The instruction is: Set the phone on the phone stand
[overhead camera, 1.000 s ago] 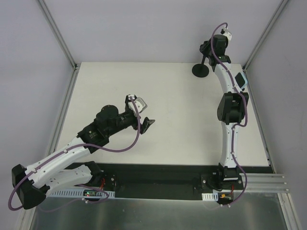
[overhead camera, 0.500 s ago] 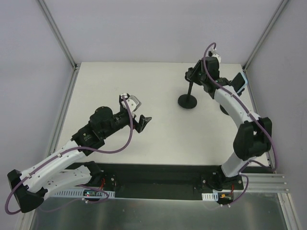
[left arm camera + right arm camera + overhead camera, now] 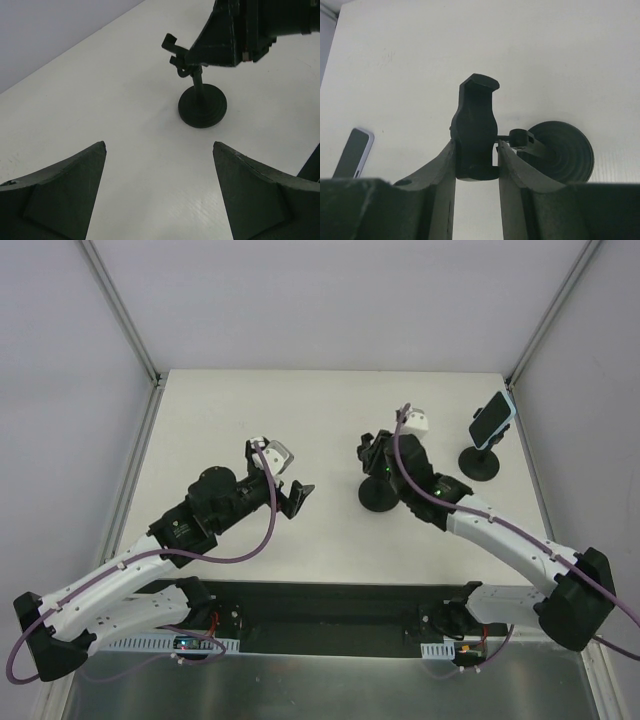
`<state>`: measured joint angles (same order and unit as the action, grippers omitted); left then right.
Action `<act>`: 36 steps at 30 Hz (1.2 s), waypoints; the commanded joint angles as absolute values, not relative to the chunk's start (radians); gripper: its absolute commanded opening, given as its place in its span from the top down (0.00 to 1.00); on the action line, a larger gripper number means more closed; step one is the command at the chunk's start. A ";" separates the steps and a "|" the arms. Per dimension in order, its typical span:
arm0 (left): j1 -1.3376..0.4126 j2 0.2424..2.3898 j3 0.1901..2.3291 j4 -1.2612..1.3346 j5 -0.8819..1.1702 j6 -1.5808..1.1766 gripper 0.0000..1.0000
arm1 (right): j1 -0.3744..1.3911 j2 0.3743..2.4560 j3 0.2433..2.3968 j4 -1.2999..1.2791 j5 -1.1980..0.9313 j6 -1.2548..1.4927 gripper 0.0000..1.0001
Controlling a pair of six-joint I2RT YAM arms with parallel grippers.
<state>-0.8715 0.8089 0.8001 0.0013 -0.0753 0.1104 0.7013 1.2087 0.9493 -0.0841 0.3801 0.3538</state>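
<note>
My right gripper (image 3: 374,453) (image 3: 476,145) is shut on the clamp head of a black phone stand (image 3: 378,494) (image 3: 476,125). The stand's round base (image 3: 563,150) is on the white table near the middle. The phone (image 3: 492,417), dark-screened with a pale rim, leans on top of a second black stand (image 3: 480,463) at the back right. It also shows at the left edge of the right wrist view (image 3: 352,152). My left gripper (image 3: 297,496) (image 3: 159,145) is open and holds nothing, left of the held stand (image 3: 202,105) and facing it.
The white table (image 3: 250,420) has metal rails along its left and right edges. Grey walls close in the back and both sides. The right arm stretches across the table's right half from its base at the near edge.
My right arm has swung the held stand from the back right corner to the table's middle, uncovering the phone on the other stand. My left gripper has drawn back slightly to the left.
</note>
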 commanded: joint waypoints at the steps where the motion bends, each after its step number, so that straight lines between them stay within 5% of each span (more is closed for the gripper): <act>1: -0.879 0.792 0.834 0.021 -0.120 0.092 0.14 | 0.901 1.181 0.942 0.038 0.751 0.357 0.99; 8: -0.877 0.801 0.828 0.021 -0.137 0.089 0.13 | 1.029 1.265 0.965 0.075 0.884 0.440 0.87; 19: -0.870 0.850 0.838 0.023 -0.077 0.091 0.12 | 1.029 1.278 0.982 0.132 0.713 0.293 0.08; 23: -0.867 0.882 0.845 0.021 -0.043 0.077 0.11 | 1.031 1.238 0.980 0.097 0.684 0.241 0.01; 36: -0.862 1.162 1.038 -0.043 0.052 -0.279 0.12 | 0.926 1.019 1.029 -0.193 0.659 -0.003 0.04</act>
